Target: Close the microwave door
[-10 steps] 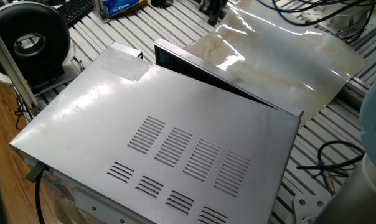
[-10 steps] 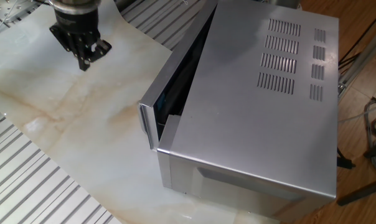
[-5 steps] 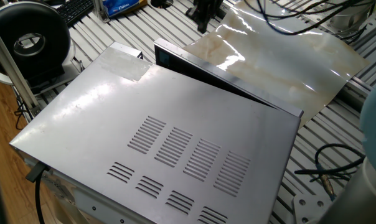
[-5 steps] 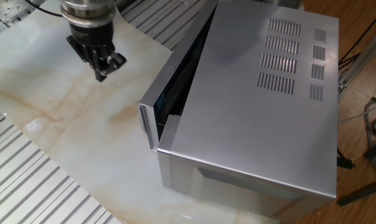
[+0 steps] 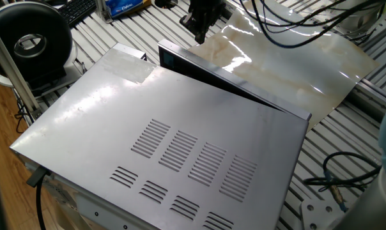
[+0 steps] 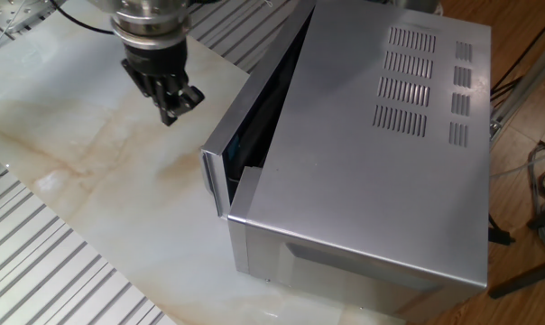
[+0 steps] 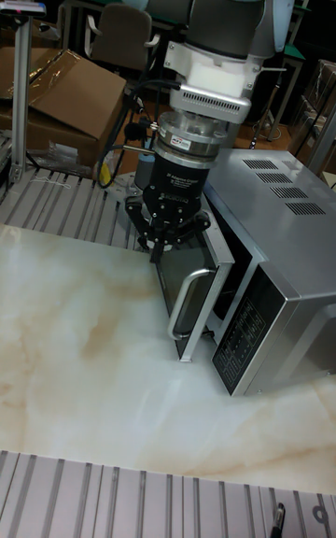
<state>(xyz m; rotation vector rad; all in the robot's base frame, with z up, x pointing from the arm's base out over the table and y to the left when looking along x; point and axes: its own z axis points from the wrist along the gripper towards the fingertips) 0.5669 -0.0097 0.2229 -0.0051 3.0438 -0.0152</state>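
While the door [image 6: 245, 113] is left ajar, the tool [image 6: 169, 95] is held nearly shut and empty just off its outer face, whose length runs alongside.

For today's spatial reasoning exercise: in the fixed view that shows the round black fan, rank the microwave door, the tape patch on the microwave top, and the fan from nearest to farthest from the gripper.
1. The microwave door, just below the gripper, ajar at the microwave's far edge.
2. The tape patch, on the microwave's top near its left corner.
3. The round black fan, far left, off the microwave.
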